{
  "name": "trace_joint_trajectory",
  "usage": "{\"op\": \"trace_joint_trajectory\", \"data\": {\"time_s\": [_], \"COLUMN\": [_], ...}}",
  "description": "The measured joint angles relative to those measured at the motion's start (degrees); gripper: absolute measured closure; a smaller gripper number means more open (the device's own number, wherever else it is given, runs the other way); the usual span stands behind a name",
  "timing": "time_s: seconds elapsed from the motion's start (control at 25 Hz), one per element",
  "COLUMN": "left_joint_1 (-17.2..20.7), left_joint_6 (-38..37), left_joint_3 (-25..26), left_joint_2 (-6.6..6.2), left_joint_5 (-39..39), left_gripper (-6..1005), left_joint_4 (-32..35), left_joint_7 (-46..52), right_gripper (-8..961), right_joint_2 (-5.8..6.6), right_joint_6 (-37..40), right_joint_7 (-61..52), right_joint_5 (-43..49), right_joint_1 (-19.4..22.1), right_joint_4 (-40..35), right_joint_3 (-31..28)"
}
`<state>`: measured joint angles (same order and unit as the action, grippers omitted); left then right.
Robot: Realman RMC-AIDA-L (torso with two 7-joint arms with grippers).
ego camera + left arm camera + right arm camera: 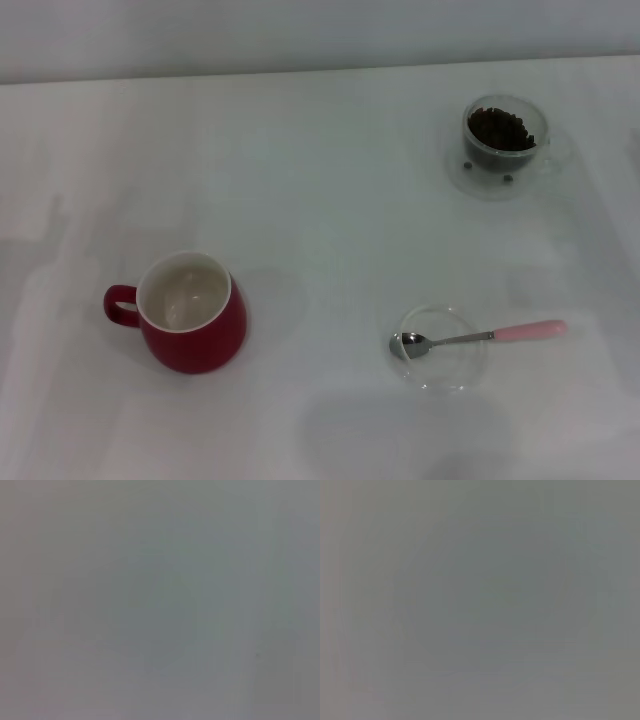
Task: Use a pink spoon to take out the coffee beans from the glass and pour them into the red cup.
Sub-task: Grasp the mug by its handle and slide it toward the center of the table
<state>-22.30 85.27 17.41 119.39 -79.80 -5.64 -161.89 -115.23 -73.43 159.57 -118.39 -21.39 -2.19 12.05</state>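
The pink spoon (pixel 480 338) lies with its metal bowl in a shallow clear glass dish (pixel 440 350) at the front right, its pink handle pointing right. The glass (pixel 503 135) stands on its clear saucer at the back right and holds the coffee beans (pixel 500 128). The red cup (pixel 190 312) stands upright at the front left, white inside, nothing showing in it, its handle to the left. Neither gripper shows in the head view. Both wrist views show only a plain grey surface.
The white table (pixel 320 200) fills the view, with its far edge along the top. A wide bare stretch lies between the red cup and the things on the right.
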Motion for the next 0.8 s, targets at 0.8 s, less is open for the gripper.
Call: {"op": "trace_joint_trajectory", "data": {"time_s": [0.8], "left_joint_1": [0.5], "left_joint_6": [0.0], "left_joint_3": [0.1], "left_joint_2": [0.05], "left_joint_5": [3.2], "left_gripper": [199], "left_joint_4": [-0.2], "left_joint_7": [0.0], "right_gripper": [85], "right_joint_2": [0.1], "right_joint_6": [0.0], "right_joint_7": [-0.1], "right_joint_5": [1.3], "right_joint_1": [0.5], "right_joint_4": [-0.1], "right_joint_3": [5.7]}}
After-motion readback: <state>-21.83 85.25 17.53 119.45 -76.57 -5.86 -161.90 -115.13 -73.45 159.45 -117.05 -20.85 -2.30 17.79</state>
